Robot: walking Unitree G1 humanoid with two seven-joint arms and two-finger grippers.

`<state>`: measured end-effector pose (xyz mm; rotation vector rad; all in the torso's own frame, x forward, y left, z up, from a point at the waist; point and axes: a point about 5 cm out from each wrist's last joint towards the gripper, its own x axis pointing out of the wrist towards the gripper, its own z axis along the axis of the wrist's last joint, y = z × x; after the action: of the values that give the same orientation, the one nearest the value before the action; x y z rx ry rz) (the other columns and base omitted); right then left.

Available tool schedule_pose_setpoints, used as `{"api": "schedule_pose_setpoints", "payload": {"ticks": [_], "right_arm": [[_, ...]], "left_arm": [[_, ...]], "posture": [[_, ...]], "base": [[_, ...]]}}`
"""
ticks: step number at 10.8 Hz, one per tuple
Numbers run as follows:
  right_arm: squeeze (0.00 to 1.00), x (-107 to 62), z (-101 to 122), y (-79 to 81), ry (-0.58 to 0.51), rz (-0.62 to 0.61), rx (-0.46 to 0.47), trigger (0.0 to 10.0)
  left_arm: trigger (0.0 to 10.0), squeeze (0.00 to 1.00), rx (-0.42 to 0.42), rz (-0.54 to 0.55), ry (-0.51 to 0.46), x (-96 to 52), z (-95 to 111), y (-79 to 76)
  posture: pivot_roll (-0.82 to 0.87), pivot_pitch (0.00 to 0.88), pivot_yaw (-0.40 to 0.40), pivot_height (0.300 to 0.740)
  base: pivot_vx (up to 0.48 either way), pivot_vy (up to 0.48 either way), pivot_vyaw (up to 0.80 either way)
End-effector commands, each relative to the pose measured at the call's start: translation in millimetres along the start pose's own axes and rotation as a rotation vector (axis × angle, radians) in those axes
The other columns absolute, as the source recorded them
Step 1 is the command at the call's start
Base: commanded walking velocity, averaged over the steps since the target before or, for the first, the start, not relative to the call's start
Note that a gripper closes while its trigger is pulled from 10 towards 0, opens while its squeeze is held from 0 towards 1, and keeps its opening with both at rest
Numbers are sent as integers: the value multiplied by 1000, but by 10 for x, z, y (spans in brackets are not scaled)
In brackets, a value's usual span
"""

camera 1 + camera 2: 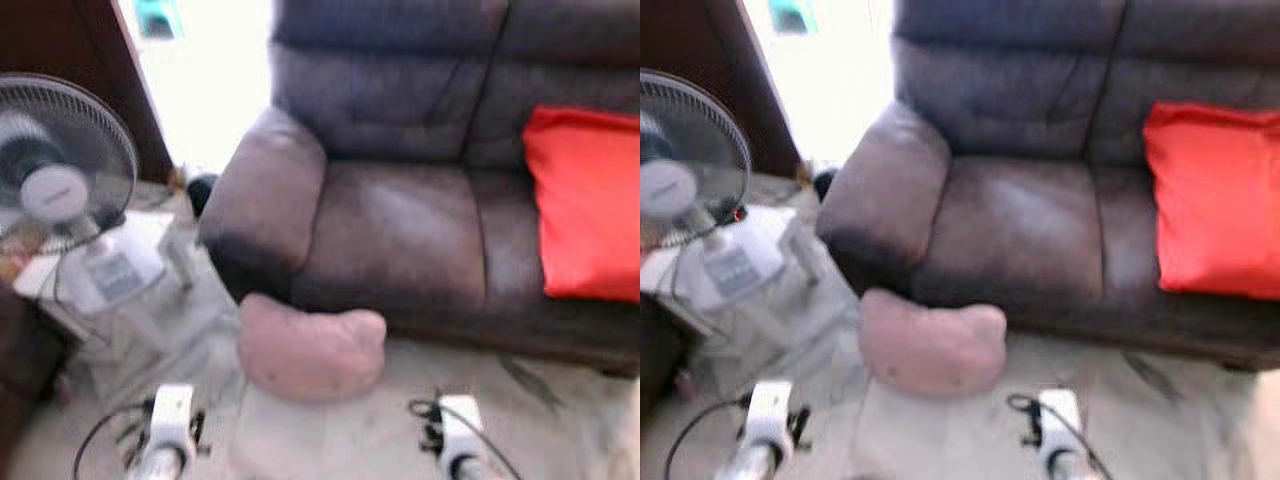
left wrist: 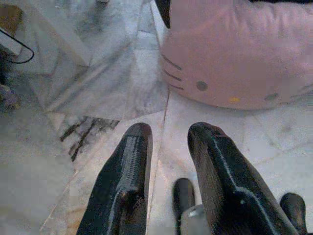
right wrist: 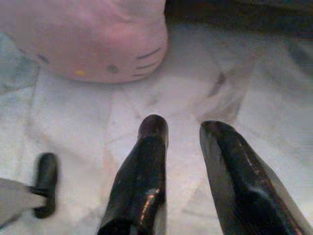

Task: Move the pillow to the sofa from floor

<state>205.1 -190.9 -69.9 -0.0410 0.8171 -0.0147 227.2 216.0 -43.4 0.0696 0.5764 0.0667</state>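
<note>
1 pink pillow [image 1: 312,352] w/ cat face lies on the marble floor [image 1: 350,440], touching the front of the dark sofa [image 1: 400,240]. 1 red cushion [image 1: 585,205] on the seat, 1 fan [image 1: 60,165] off to the left. Left gripper [image 2: 168,134] & right gripper [image 3: 186,127] both low over the floor near the pillow, fingers spread, holding nothing.

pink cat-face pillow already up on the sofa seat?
No: the pink cat-face pillow lies on the pale marble floor against the front of the dark brown sofa, whose seat holds a red cushion.
</note>
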Motion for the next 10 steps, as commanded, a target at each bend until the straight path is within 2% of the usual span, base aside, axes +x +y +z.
{"api": "schedule_pose_setpoints", "payload": {"ticks": [1, 4, 7, 8, 10], "right_arm": [[0, 5, -12, 79, 8, 19, 2, 10000], [0, 9, -1, 84, 8, 25, -9, 10000], [0, 8, -1, 77, 7, 22, -6, 10000], [0, 11, 11, 82, 4, 25, -6, 10000], [0, 13, 15, 66, 8, 20, -10, 10000]], "left_arm": [[10000, 0, 13, 8, 44, -49, -113, 55], [10000, 0, 12, 6, 37, -36, -89, 43], [10000, 0, 14, 7, 44, -34, -97, 20], [10000, 0, 20, 15, 83, -30, -127, 18], [10000, 0, -14, 20, 90, -37, -153, -9]], "posture": [[102, 99, -10, 740], [84, 92, -12, 740], [74, 108, -10, 740], [77, 120, -10, 740], [59, 125, -18, 740]], "base": [[0, 341, 0], [0, 334, 0], [0, 0, 0], [0, 0, 0], [0, 0, 0]]}}
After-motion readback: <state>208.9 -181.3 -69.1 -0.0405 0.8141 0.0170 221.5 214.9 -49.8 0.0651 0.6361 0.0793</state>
